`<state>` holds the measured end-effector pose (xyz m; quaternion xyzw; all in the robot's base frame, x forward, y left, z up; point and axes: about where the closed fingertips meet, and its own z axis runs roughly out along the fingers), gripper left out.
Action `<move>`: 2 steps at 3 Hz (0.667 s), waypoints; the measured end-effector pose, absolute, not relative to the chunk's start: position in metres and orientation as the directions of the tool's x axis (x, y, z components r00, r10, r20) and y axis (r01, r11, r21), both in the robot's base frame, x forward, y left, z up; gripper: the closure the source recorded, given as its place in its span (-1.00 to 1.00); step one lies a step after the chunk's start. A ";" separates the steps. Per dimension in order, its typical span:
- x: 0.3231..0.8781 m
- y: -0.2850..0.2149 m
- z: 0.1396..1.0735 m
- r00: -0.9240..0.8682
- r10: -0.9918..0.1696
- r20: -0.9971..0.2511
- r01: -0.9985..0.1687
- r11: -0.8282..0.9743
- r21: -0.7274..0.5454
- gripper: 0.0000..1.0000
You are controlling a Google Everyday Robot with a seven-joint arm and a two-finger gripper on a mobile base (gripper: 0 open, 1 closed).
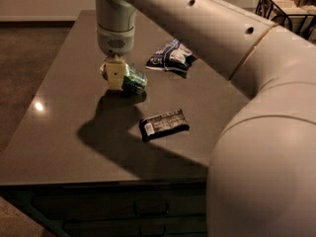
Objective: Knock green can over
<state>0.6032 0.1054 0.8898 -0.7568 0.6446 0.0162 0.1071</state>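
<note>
The green can (135, 80) is tipped nearly on its side just above the dark table (59, 132), left of middle, its length pointing right. My gripper (117, 77) comes straight down from the pale arm and is opening at the can's left end. One pale finger (114, 75) covers that end. The can's top is hidden.
A blue-and-white snack bag (171, 56) lies behind and to the right of the can. A flat black wrapped bar (164, 123) lies in front of it. My arm's big pale body fills the right side. A wire basket (286, 4) stands at the far right. Drawers (148, 209) sit under the table's front edge.
</note>
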 end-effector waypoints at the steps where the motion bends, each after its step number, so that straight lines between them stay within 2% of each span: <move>1: 0.601 0.103 0.879 0.223 -0.971 -0.085 -0.969 -0.211 -0.131 -0.28; 2: 0.596 0.103 0.870 0.265 -0.963 -0.045 -0.959 -0.258 -0.118 -0.76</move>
